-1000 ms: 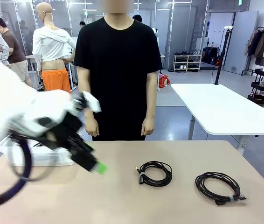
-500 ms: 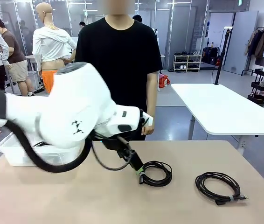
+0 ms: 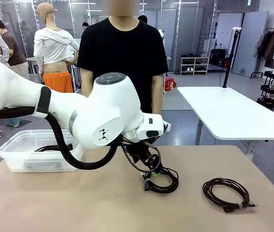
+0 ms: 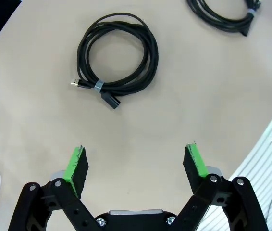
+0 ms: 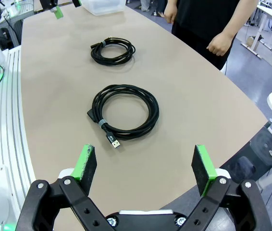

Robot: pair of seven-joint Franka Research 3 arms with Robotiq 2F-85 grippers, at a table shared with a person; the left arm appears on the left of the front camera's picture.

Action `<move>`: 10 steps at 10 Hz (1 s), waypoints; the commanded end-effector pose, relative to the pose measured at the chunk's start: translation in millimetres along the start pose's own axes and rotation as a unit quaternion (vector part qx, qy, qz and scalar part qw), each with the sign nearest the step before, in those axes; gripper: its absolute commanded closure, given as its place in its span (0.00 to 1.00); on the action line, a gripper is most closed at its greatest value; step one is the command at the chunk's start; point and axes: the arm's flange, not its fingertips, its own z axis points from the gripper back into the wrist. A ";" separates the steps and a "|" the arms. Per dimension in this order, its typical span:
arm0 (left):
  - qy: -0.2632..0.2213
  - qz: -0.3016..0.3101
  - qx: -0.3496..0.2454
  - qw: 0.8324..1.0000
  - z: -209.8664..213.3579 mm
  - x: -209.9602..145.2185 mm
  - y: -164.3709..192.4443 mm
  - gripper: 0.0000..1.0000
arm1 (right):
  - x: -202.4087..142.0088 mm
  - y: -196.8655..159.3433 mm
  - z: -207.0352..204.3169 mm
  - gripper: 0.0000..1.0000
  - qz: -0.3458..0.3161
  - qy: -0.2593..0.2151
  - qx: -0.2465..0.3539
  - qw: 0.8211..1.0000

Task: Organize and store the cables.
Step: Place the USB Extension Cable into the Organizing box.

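The left pincer (image 4: 137,163) gaped empty above the table (image 4: 150,125), with the middle cable (image 4: 149,55) coiled flat at its twelve o'clock. The right pincer (image 5: 145,166) also gaped empty, the other cable (image 5: 103,125) lying at its eleven o'clock.

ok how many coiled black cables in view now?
3. One coiled black cable at the tan table's middle, just ahead of the left gripper; a second toward its right end; a third seems to lie in the clear plastic bin at left, partly hidden by the arm.
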 end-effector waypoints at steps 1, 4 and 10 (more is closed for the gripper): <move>-0.004 -0.010 -0.001 1.000 6.1 -4.3 0.1 0.00 | 4.0 0.7 -0.6 0.00 -0.013 0.001 -0.008 1.000; -0.004 -0.010 -0.001 1.000 6.1 -4.3 0.1 0.00 | 4.0 0.7 -0.6 0.00 -0.013 0.001 -0.008 1.000; 0.055 0.320 0.060 0.944 -62.1 52.2 32.4 0.00 | 4.0 0.7 -0.6 0.00 -0.013 0.001 -0.008 1.000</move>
